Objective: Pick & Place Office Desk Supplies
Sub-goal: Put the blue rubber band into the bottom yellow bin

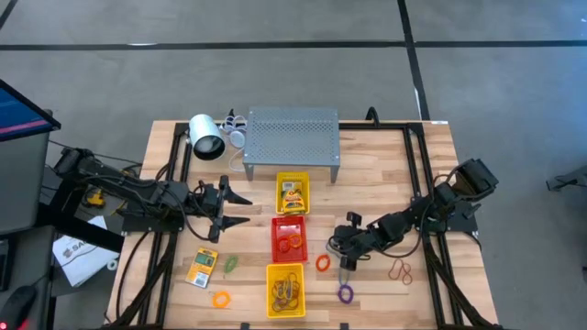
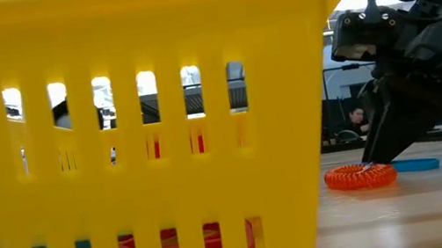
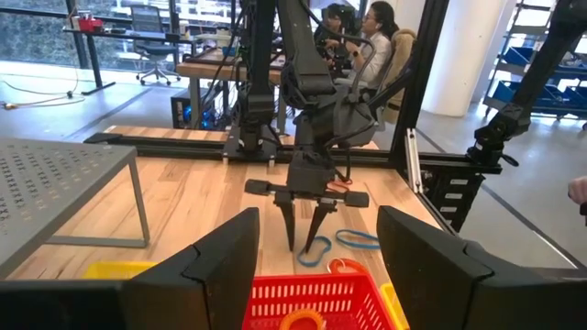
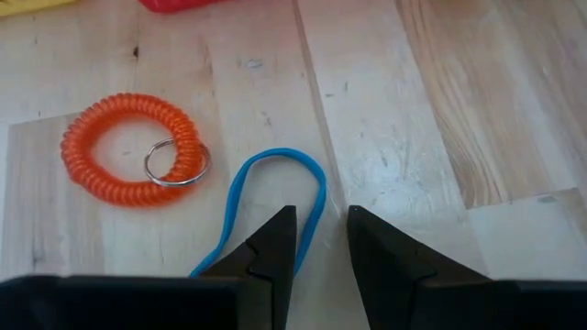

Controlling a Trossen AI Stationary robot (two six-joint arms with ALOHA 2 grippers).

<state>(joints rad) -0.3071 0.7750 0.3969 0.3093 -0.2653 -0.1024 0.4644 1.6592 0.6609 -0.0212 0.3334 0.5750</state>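
Note:
My right gripper (image 1: 345, 265) points down at the table beside the red tray (image 1: 289, 236), narrowly open. In the right wrist view its fingertips (image 4: 321, 212) stand on either side of one strand of a blue rubber band (image 4: 275, 197). An orange coil ring with a metal key ring (image 4: 133, 148) lies flat just beside it (image 1: 323, 263). My left gripper (image 1: 240, 209) waits open, above the table left of the trays. A card packet (image 1: 202, 267), a green loop (image 1: 231, 264), an orange loop (image 1: 221, 299), a purple ring (image 1: 345, 293) and a reddish band (image 1: 401, 269) lie loose. My right gripper comes at the blue rubber band's strand (image 4: 315, 220) from above, pointing down, one finger on each side of it. The band lies flat and slack on the table. Whether the fingers touch it, I cannot tell.
Three trays stand in a row down the table's middle: yellow with a card packet (image 1: 293, 194), red with an orange ring, yellow with bands (image 1: 285, 290). A perforated metal stand (image 1: 292, 137) and a white cylinder (image 1: 206, 136) stand at the far edge. A second blue band (image 3: 358, 240) lies nearby.

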